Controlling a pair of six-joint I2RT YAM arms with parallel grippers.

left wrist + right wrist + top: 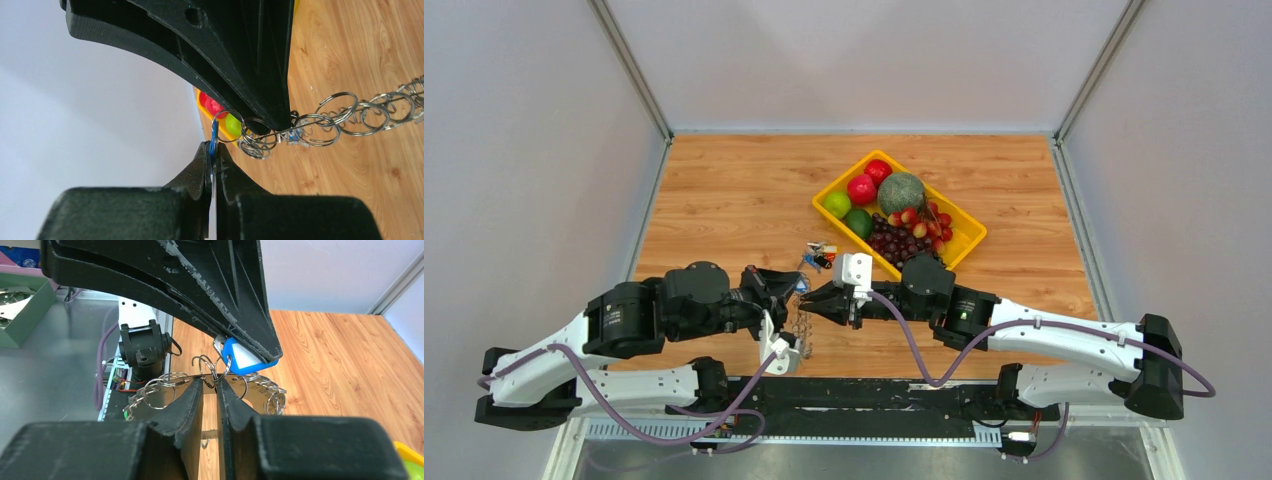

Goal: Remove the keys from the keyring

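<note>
My left gripper [212,148] pinches one blue-headed key [214,136], seen edge-on. My right gripper [210,383] is closing on the keyring [300,133], which looks like a chain of many small silvery loops, over the near part of the desk [360,192].

A brown wooden tabletop [724,190] holds a yellow plastic fruit tray [967,230]; a small bunch of coloured keys [818,257] lies at its 8 o'clock.

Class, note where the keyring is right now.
In the top view the keyring hangs left of centre near the table's front edge, between the right hand closing on it and the left hand gripping its blue key.
</note>
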